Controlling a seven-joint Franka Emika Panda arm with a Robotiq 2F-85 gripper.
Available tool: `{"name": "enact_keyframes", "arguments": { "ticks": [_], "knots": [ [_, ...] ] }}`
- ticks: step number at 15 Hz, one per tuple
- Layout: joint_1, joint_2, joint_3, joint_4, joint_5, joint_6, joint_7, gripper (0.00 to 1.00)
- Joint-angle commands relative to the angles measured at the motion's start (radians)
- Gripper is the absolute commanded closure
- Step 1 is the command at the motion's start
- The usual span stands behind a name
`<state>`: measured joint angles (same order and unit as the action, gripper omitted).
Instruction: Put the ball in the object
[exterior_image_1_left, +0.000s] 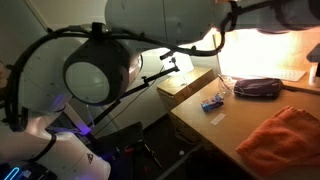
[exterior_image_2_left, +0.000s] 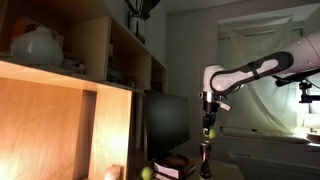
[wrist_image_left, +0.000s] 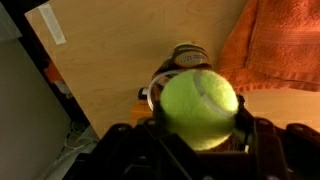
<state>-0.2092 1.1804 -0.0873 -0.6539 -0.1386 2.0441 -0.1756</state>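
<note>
Just past the clamped ball (wrist_image_left: 198, 107), a half-hidden dark object (wrist_image_left: 186, 53).

Robot arm (exterior_image_2_left: 250, 72): smooth white rounded shell segments joined by dark bands, a circular white joint cap (exterior_image_1_left: 88, 75) ringed in black, black cables (exterior_image_1_left: 40, 48) looped along the casing, and a black hand (exterior_image_2_left: 209, 128) with dark fingers (wrist_image_left: 248, 132).

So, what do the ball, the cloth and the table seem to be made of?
The ball looks like fuzzy yellow-green felt with a pale seam, like a tennis ball. The cloth is matte orange fabric with soft folds. The table is smooth light wood, perhaps laminate.
</note>
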Motion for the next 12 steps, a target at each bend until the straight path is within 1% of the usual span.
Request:
{"name": "enact_keyframes", "arguments": {
  "ticks": [1,2,12],
  "knots": [
    [0.0,0.0,0.0,0.002,0.0,-0.001,0.0,0.33],
    [0.0,0.0,0.0,0.003,0.0,-0.002,0.0,0.58],
    [0.003,0.042,-0.013,0.036,-0.009,0.004,0.019,0.58]
  ]
}}
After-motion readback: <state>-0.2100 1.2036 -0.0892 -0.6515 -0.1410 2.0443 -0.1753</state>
